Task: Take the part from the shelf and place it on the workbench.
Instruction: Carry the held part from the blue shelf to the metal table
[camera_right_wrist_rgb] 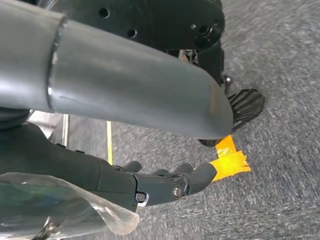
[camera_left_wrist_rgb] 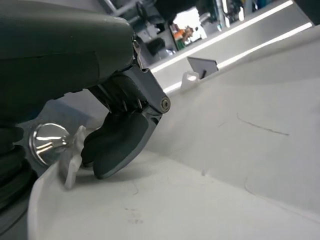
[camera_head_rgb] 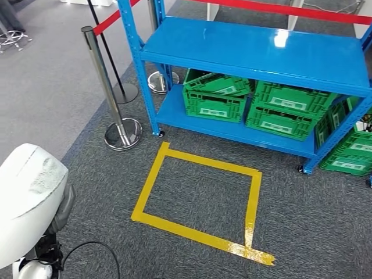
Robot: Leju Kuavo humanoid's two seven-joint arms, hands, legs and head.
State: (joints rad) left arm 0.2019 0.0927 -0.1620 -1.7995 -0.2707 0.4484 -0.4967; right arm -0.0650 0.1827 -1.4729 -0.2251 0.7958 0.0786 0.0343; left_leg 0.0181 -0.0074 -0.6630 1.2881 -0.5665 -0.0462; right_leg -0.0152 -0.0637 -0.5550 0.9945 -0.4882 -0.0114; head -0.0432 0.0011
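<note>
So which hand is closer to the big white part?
Left. The left hand has its fingers on the edge of the white part. The right hand hangs over the grey carpet by yellow tape.

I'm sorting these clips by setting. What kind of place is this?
Probably a demo or test area set up like a warehouse: a blue steel shelf holding green crates, a yellow tape square on grey carpet, and barrier posts with red belts.

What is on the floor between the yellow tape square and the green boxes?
Just bare grey carpet and the blue shelf's bottom board edge. The head view shows nothing else lying between the yellow tape square and the green crates.
</note>
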